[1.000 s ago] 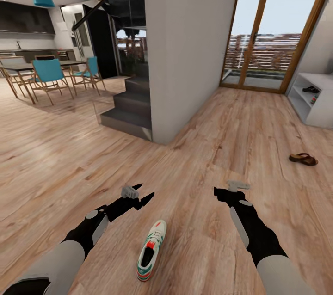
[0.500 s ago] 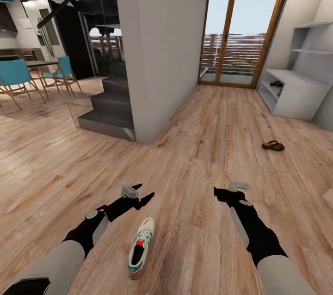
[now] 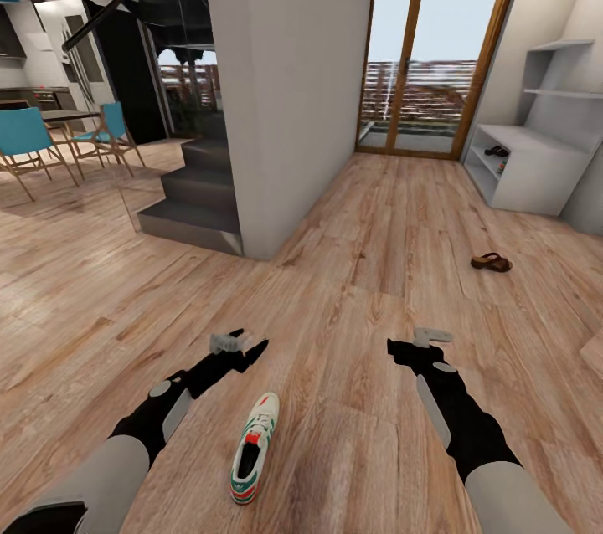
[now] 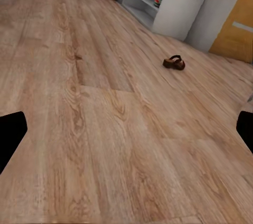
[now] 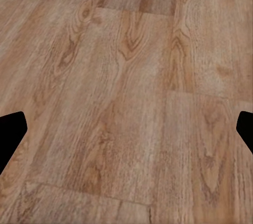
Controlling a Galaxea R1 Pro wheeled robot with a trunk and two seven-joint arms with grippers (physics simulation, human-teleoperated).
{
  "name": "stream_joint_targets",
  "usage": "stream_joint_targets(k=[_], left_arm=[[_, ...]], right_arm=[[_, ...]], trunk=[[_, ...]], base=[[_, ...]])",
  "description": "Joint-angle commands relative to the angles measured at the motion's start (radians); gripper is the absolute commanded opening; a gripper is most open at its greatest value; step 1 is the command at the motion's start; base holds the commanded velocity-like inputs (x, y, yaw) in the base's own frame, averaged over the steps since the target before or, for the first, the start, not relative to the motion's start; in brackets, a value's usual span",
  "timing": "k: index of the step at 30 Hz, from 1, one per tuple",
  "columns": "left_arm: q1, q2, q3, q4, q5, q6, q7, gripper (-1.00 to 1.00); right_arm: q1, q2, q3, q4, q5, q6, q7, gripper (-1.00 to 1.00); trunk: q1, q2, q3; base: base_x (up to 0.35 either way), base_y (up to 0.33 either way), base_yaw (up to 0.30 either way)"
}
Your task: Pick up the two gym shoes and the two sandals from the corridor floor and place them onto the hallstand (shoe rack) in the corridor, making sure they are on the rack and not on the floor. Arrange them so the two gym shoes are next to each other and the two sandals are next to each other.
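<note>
Between the two grippers and a little nearer the robot, one gym shoe (image 3: 254, 448) lies on the corridor floor (image 3: 360, 283), sole down, its toe pointing away from the robot and its red-orange heel patch closest to the trunk. It sits just beside the left gripper (image 3: 248, 346), on that gripper's inner side, and touches neither arm. The left gripper hangs above the planks with its two dark fingers spread apart and nothing between them; in the left wrist view its fingertips (image 4: 11, 135) stand at the far edges of the picture, with bare wood grain between them. The right gripper (image 3: 400, 347) is also held over the floor, well apart from the shoe; its fingertips (image 5: 12, 132) likewise sit wide at the edges of the right wrist view, jaws parted and empty over the boards.

Far ahead of the right gripper and off to its outer side, a single dark brown sandal (image 3: 491, 262) rests on the floor; it also shows in the left wrist view (image 4: 174, 62). Beyond it, against the wall beside the glass door (image 3: 431, 57), stands the pale hallstand (image 3: 526, 170), with staggered shelves above it. On its open lower shelves lie a dark sandal (image 3: 497, 151) and, just below, something small with red and green on it, too small to identify.

Ahead of the left gripper stand a white pillar (image 3: 289, 82) and dark stairs (image 3: 194, 195).
</note>
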Motion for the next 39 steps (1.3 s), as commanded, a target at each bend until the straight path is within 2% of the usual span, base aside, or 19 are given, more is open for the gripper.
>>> stream_joint_targets(k=[1,2,3,4,5,6,7,8,13,22,27,30,33,39], left_arm=[[0.0,0.0,0.006,0.002,0.003,-0.001,0.021,1.0],[0.0,-0.001,0.01,0.002,0.002,-0.001,0.078,1.0],[0.0,-0.001,0.012,0.002,0.002,-0.002,0.109,1.0],[0.0,-0.006,0.015,0.002,0.001,-0.003,0.343,1.0],[0.0,-0.007,0.015,0.002,0.0,-0.003,0.374,1.0],[0.0,-0.008,0.015,0.002,0.0,-0.003,0.432,1.0],[0.0,-0.009,0.014,0.002,-0.001,-0.003,0.458,1.0],[0.0,-0.015,0.014,0.003,-0.003,-0.004,0.53,1.0],[0.001,-0.019,0.013,0.015,-0.006,-0.006,0.574,1.0],[0.001,-0.02,0.011,0.031,-0.009,-0.007,0.583,1.0],[0.001,-0.02,0.008,0.054,-0.01,-0.007,0.582,1.0],[0.001,-0.02,0.007,0.059,-0.01,-0.007,0.581,1.0],[0.001,-0.021,0.006,0.062,-0.01,-0.008,0.581,1.0],[0.001,-0.022,-0.041,0.073,-0.01,-0.016,0.581,1.0]], right_arm=[[0.0,0.0,0.002,-0.002,-0.011,0.004,-0.006,1.0],[0.0,0.0,0.001,-0.002,-0.01,0.004,-0.006,1.0],[0.0,0.0,0.001,-0.002,-0.01,0.004,-0.006,1.0],[0.0,0.0,0.001,-0.001,-0.009,0.004,-0.007,1.0],[0.0,0.0,0.001,-0.001,-0.009,0.004,-0.007,1.0],[0.0,0.0,0.001,-0.001,-0.009,0.004,-0.008,1.0],[0.0,0.0,0.001,-0.002,-0.01,0.004,-0.008,1.0],[0.0,0.0,0.0,-0.002,-0.011,0.008,-0.009,1.0],[0.0,-0.001,-0.005,-0.001,-0.019,0.014,-0.011,1.0],[0.0,-0.001,0.001,-0.012,-0.018,0.015,-0.011,1.0],[0.0,-0.001,0.001,-0.104,-0.017,0.015,-0.011,1.0],[0.0,-0.001,0.001,-0.128,-0.017,0.016,-0.01,1.0],[0.0,0.0,0.0,-0.138,-0.017,0.016,-0.009,1.0],[0.0,0.0,-0.002,-0.144,-0.019,0.016,-0.009,1.0]], trunk=[[0.0,0.0,-0.001],[0.0,0.0,-0.001],[0.0,0.0,-0.001],[0.0,0.0,-0.001],[0.0,0.0,-0.001],[0.0,0.0,-0.001],[0.0,0.0,-0.001],[0.0,0.0,-0.001],[0.0,0.0,-0.001],[0.0,0.0,-0.001],[0.0,0.0,-0.001],[0.0,0.0,-0.001],[0.001,-0.001,-0.014],[0.004,-0.002,-0.046]], base=[[0.0,0.0,0.0],[0.0,0.0,0.0],[0.0,0.0,0.0],[0.0,0.0,0.0],[0.0,0.0,0.0],[0.0,0.0,0.0],[0.0,0.0,0.0],[0.0,0.0,0.0],[0.0,0.0,0.0],[0.0,0.0,0.0],[0.0,0.0,0.0],[0.0,0.0,0.0],[0.0,0.0,0.0],[0.0,0.0,0.0]])
